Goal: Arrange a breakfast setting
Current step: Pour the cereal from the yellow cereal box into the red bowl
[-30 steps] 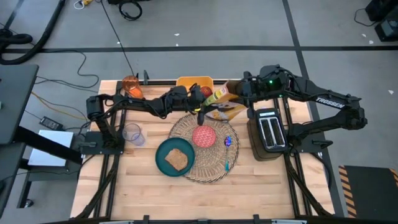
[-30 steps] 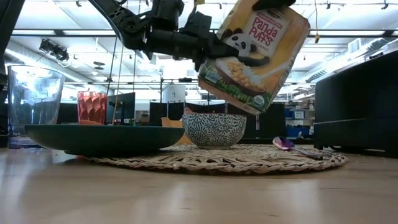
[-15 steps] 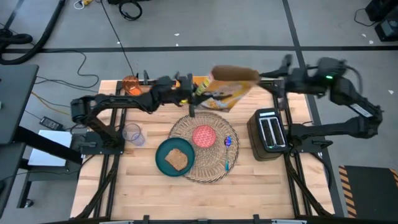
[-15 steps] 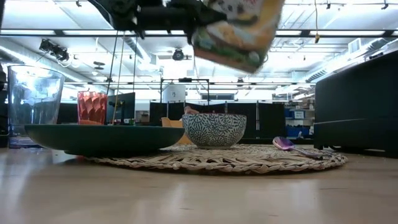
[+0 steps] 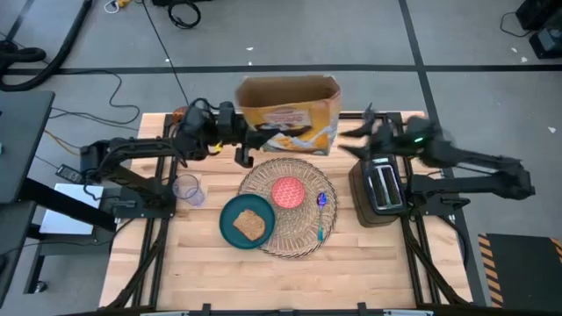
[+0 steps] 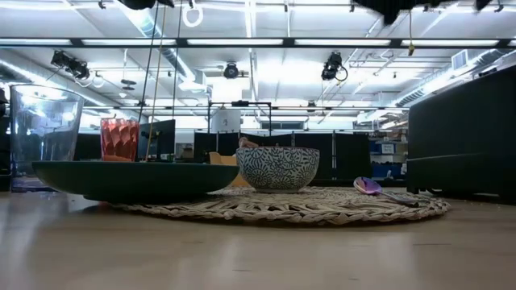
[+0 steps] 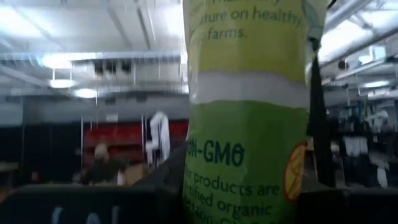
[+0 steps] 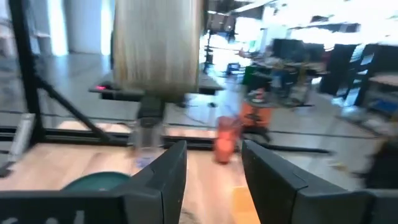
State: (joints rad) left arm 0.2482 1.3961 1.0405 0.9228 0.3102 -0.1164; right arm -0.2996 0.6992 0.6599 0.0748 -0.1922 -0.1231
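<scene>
The cereal box (image 5: 288,114) hangs high over the far edge of the table, open top showing, and the left gripper (image 5: 248,143) has its fingers pinched on the box's left side; from the left wrist the green-and-yellow panel (image 7: 249,118) blocks the middle of the outlook. The right gripper (image 5: 358,133) is apart from the box, over the far end of the black toaster (image 5: 382,189), its fingers (image 8: 165,180) spread with nothing between them.

Below, the woven placemat (image 5: 263,184) lies mid-table. The pink bowl (image 5: 288,191) sits on it, patterned outside as seen from table height (image 6: 277,167). The teal plate (image 5: 230,224) overlaps the mat's near left edge and carries the toast slice (image 5: 251,225). A small blue utensil (image 5: 322,199) lies on the mat's right side. A clear glass (image 5: 186,189) stands left of the mat; the orange cup (image 5: 183,118) is at the far left, behind the left arm.
</scene>
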